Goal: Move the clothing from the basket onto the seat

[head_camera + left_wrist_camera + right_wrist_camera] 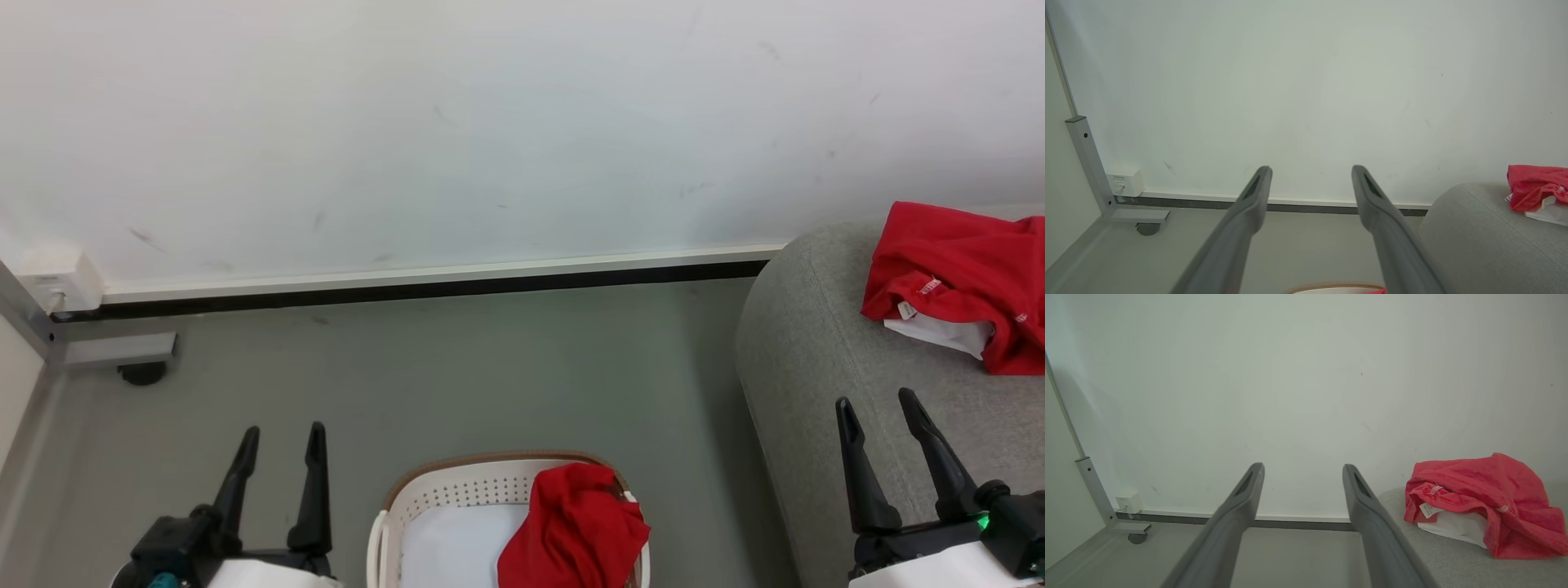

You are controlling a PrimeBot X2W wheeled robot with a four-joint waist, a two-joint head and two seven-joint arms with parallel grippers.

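Holds left gripper (284,429) lower left, right gripper (875,398) lower right, jaws wide, empty; red garment (571,531) in basket (457,486), jersey (955,261) on seat (816,351).

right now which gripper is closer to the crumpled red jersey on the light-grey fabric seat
Right. The right gripper is over the seat, just short of the jersey; the left gripper is over the floor, left of the white plastic basket.

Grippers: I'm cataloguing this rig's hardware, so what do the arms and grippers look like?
The left gripper and right gripper each have two long, tapering black jaws on a black base, with a white forearm cover. The left base shows a teal patch, the right a green light. Each jaw has a slot on its inner face.
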